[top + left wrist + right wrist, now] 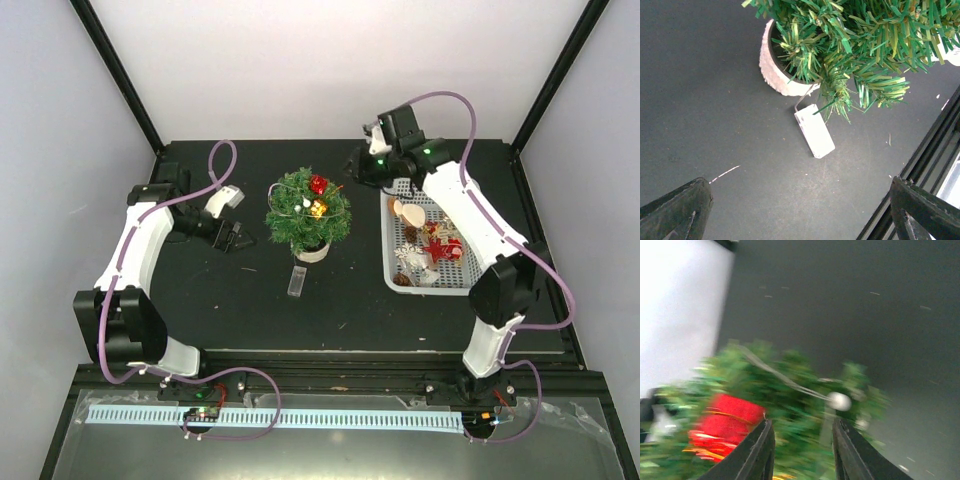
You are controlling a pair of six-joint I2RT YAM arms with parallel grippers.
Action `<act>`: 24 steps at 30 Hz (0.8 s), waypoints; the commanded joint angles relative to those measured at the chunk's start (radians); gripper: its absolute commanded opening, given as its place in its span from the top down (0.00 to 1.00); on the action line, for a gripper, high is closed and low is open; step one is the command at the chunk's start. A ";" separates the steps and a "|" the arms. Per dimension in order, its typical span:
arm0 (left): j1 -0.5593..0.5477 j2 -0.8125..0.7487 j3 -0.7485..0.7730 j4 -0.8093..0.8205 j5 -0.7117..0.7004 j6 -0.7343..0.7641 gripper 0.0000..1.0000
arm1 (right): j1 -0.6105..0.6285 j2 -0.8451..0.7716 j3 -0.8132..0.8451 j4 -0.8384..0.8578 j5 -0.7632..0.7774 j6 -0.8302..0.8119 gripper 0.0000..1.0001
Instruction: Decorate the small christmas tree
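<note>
The small christmas tree point(300, 215) stands mid-table on its beige base point(312, 249). It carries a red ornament point(318, 184) and a gold one point(318, 208). My left gripper point(240, 239) is open and empty, raised well above the table beside the tree's left side. The left wrist view shows the tree point(860, 40), its base point(774, 70) and my spread left gripper point(800, 215). My right gripper point(356, 166) hovers just right of the treetop, open and empty. The blurred right wrist view shows the gripper point(802, 440) above the tree point(790, 390), the red ornament point(725, 425) and a white bead point(839, 401).
A small white box point(296, 280) lies on the table in front of the tree, wired to it; it also shows in the left wrist view point(815, 131). A white basket point(392, 255) at the right holds several loose ornaments, among them a red one point(443, 248).
</note>
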 commanded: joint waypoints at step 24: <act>0.100 -0.003 -0.048 0.056 0.047 0.052 0.03 | -0.209 -0.059 -0.547 -0.216 0.626 -0.145 0.01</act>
